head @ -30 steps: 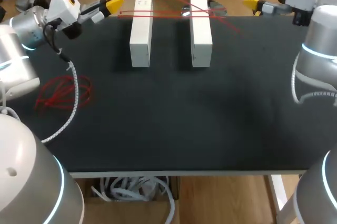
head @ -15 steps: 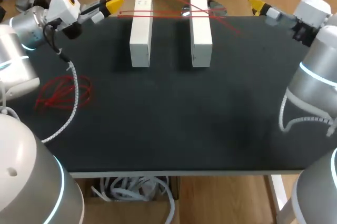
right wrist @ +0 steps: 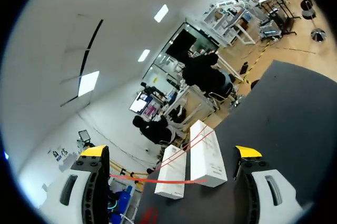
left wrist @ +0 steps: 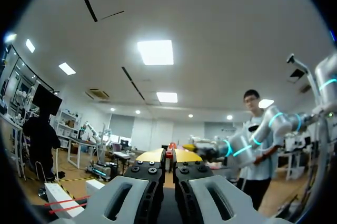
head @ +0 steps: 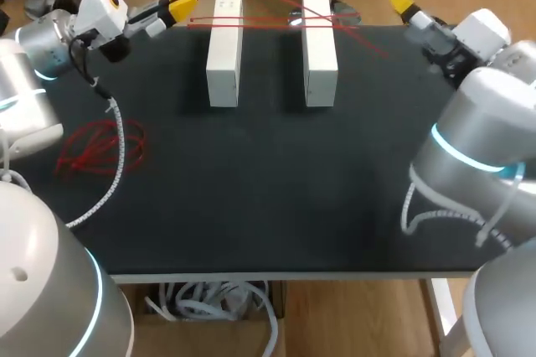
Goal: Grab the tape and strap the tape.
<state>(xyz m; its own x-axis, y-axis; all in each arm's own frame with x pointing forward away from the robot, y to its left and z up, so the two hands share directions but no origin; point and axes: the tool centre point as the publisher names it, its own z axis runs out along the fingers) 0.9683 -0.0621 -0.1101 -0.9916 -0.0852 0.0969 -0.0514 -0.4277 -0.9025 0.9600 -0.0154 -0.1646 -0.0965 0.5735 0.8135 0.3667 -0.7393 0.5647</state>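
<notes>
Left hand [head: 181,7], its yellow tips pressed together on one end of the red tape [right wrist: 158,180], sits just beside the nearer of two white blocks [head: 224,47]. From the tips the tape runs straight across both block tops, likely anchored so it can be strapped round them. Right hand [right wrist: 171,151] is spread wide and empty, the tape's loose end ahead of it in the air above the tabletop [head: 276,181], probably its next grab. A spare red tangle [head: 99,146] lies well behind the left hand.

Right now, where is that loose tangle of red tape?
In the head view, the red tangle lies near the table's left edge, beside the coiled cable, left of the white blocks.
</notes>
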